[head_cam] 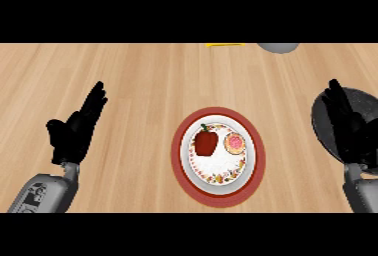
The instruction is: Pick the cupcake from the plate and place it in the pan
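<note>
A small cupcake [235, 143] with pink frosting sits on the right side of a white, red-rimmed plate [218, 192] at the centre of the wooden counter. A red bell pepper [205, 142] lies beside it on the plate's left half. The dark round pan [369, 107] lies at the right edge, partly hidden behind my right hand [345, 124]. That hand is open with fingers pointing up, over the pan and well right of the plate. My left hand [75, 132] rests open at the left, fingers up, far from the plate.
A yellow object [224, 45] and a grey rounded object [278, 47] show at the counter's far edge. Bare wooden counter [140, 80] lies between the plate and each hand.
</note>
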Robot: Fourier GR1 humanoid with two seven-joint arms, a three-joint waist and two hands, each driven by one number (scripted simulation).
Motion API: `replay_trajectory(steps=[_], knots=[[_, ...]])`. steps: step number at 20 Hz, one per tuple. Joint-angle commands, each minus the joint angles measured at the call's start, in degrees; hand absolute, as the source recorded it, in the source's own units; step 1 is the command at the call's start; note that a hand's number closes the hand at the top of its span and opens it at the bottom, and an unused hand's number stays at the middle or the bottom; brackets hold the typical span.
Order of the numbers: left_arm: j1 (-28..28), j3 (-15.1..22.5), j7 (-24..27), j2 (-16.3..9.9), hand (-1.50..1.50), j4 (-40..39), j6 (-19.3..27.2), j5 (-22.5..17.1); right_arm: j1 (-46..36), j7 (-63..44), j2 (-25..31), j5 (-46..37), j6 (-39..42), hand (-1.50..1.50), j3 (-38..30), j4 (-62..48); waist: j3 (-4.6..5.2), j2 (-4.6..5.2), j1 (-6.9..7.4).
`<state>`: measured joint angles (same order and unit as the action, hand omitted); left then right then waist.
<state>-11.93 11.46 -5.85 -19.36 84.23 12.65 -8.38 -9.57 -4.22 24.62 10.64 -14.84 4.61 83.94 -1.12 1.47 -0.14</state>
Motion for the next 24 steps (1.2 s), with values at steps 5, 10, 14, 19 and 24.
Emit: replay_trajectory(steps=[5, 10, 14, 19, 24], knots=[[-2.2, -2.5, 0.1, 1.1, 0.00, 0.4, -0.3, -2.7, -14.6, 6.0, -6.2, 12.4, 22.4, 1.50, 7.9, 5.4, 0.81, -0.86, 6.99], [0.4, -6.3, -1.4, 0.7, 0.00, 1.5, -1.9, -7.6, -13.6, 25.4, 5.9, 2.0, 33.5, 1.50, 6.4, -0.8, 0.95, -0.99, 2.63], [1.0, -7.4, -2.8, 0.5, 0.00, 3.6, -0.7, -7.5, -12.0, 36.7, 13.9, -3.8, 39.9, -1.50, 3.9, -9.3, 0.99, -1.16, 1.65], [2.9, -6.5, -1.8, 1.2, 0.00, 3.6, -1.9, -7.1, -20.5, 45.0, 17.5, -13.4, 41.3, -1.50, 5.8, -14.9, 1.07, -1.13, 2.02], [2.1, -6.1, -4.7, 2.2, 0.00, 5.8, -0.9, -6.5, -30.1, 42.1, 13.5, -19.3, 41.7, -1.50, 10.0, -17.3, 1.13, -1.29, 1.64]])
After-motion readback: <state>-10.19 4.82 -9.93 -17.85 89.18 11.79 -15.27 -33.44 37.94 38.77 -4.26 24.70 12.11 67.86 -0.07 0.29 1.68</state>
